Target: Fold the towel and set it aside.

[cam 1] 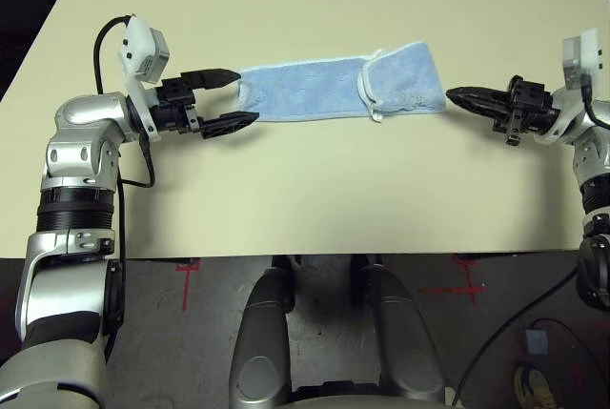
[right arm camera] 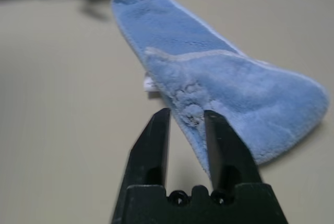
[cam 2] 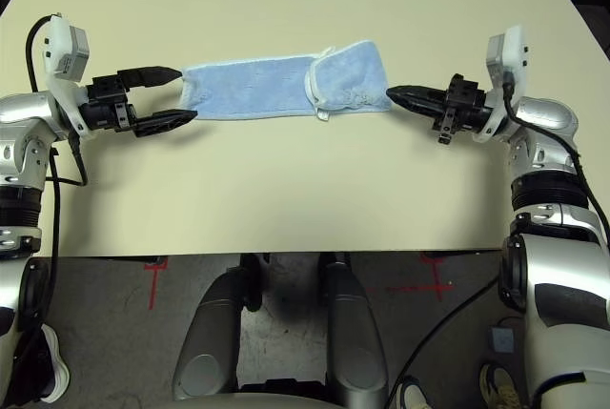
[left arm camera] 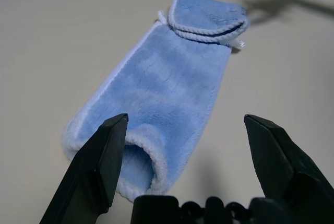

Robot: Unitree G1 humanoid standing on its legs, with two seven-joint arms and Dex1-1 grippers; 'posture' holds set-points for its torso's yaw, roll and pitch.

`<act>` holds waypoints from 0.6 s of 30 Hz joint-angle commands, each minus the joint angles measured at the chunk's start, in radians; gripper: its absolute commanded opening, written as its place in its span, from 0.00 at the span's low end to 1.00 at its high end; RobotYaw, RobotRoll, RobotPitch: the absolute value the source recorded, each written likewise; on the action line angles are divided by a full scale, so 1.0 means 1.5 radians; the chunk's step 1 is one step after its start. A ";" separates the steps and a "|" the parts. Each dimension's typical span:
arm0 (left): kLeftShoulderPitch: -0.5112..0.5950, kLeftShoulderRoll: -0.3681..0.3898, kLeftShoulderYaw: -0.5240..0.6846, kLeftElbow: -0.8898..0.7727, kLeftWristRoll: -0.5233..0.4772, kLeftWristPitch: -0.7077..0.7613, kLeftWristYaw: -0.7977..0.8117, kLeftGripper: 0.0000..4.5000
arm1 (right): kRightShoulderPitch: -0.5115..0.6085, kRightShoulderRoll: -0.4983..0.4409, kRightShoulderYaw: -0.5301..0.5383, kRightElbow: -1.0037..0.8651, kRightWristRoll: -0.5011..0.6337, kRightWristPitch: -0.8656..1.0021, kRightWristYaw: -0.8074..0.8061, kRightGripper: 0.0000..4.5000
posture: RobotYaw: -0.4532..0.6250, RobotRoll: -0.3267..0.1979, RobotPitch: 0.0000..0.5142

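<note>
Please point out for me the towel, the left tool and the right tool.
towel (cam 1: pixel 305 94): left eye view, on its flat blue middle.
left tool (cam 1: pixel 237 97): left eye view, midway between its fingertips.
right tool (cam 2: pixel 390 94): right eye view, at its fingertips.

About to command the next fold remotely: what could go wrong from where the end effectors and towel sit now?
1. The towel is a long strip with just its right end flapped over; that loose flap could unroll if nudged.
2. The left end effector is open around the towel's left end; closing might catch just one layer.
3. The right end effector points at the flap's edge and could shove it.
</note>
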 commanded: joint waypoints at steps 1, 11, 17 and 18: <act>0.007 0.015 0.007 -0.007 0.001 0.016 0.022 1.00 | -0.003 -0.022 0.006 0.026 -0.013 -0.038 0.033 0.65 | 0.40 0.62 0.60; -0.010 0.024 0.088 -0.111 -0.171 0.430 0.143 1.00 | -0.021 -0.009 0.014 0.047 -0.031 -0.050 0.038 0.99 | 0.41 0.62 0.60; -0.060 0.045 0.101 -0.094 -0.227 0.741 0.239 1.00 | -0.024 -0.005 0.021 0.035 -0.032 -0.044 0.037 0.99 | 0.40 0.62 0.60; -0.065 0.046 0.104 -0.091 -0.231 0.775 0.250 1.00 | -0.024 -0.005 0.021 0.033 -0.032 -0.043 0.037 0.99 | 0.40 0.62 0.60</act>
